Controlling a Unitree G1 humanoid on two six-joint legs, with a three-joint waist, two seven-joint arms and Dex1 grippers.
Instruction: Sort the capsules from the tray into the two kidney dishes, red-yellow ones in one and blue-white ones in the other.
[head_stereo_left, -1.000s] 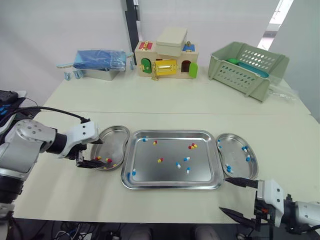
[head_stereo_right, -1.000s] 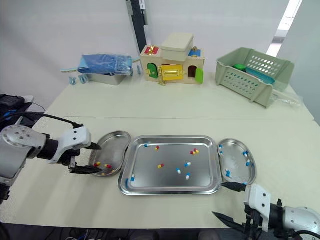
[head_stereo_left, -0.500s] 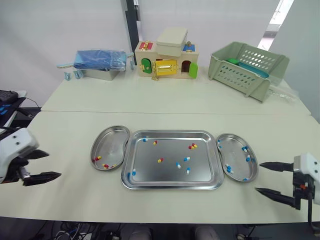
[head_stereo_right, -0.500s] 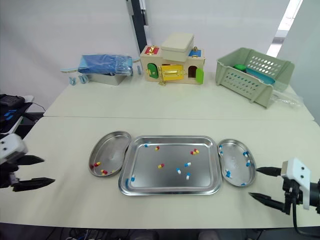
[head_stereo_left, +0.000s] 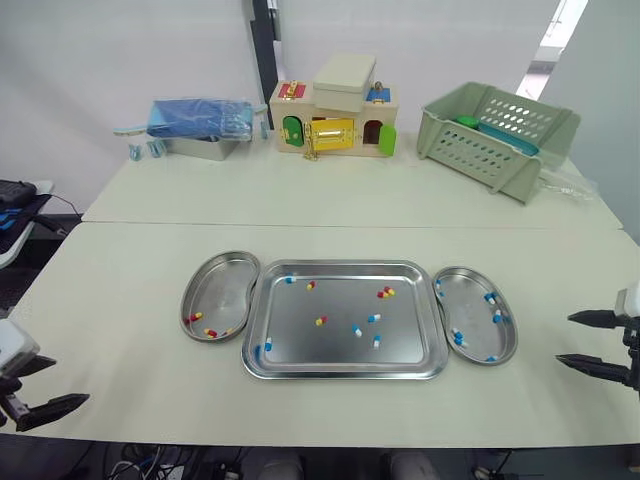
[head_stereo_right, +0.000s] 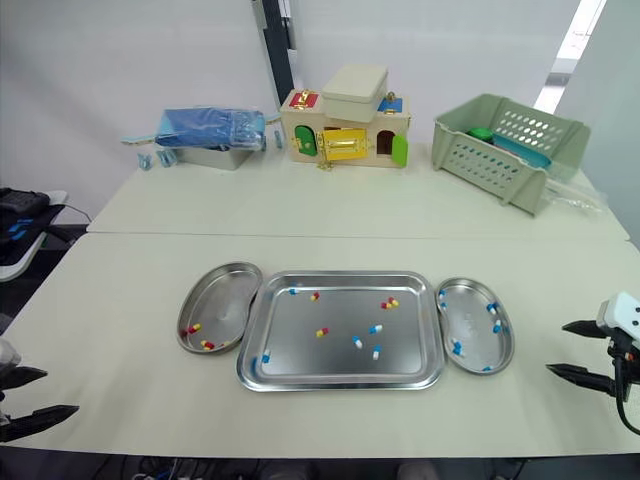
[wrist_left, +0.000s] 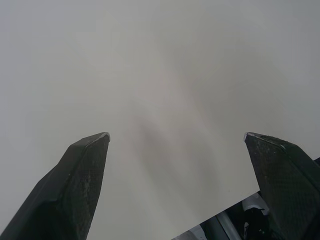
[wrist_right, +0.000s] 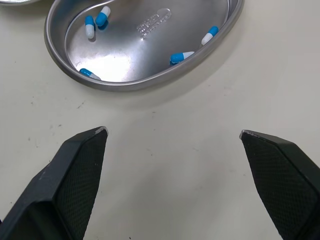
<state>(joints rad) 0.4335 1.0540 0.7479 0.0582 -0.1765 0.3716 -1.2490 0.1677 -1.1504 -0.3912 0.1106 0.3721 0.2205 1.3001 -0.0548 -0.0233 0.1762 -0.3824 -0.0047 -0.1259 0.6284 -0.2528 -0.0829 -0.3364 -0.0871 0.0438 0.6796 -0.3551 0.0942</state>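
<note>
- Tray (head_stereo_left: 345, 264): bare metal, polished, soft glare on its floor.
- Left kidney dish (head_stereo_left: 222, 285) & right kidney dish (wrist_right: 150, 35): same shiny steel look, smooth rolled rims; right one has a stamped mark in the base.
- Capsules (wrist_right: 181, 57): glossy, smooth shells.
- Tabletop (head_stereo_left: 130, 300): matt cream, smooth; few tiny specks by right dish.
- Right claw (wrist_right: 172, 131), left claw (wrist_left: 176, 134): black fingers (wrist_right: 75, 170), matt, fine woven-grid texture.
- Basket (head_stereo_left: 495, 135): pale green plastic, perforated.
- Toy house (head_stereo_left: 330, 105): light wood, painted parts.
- Blue bag (head_stereo_left: 200, 117): crinkly plastic film, on a metal tin (head_stereo_left: 205, 148).
</note>
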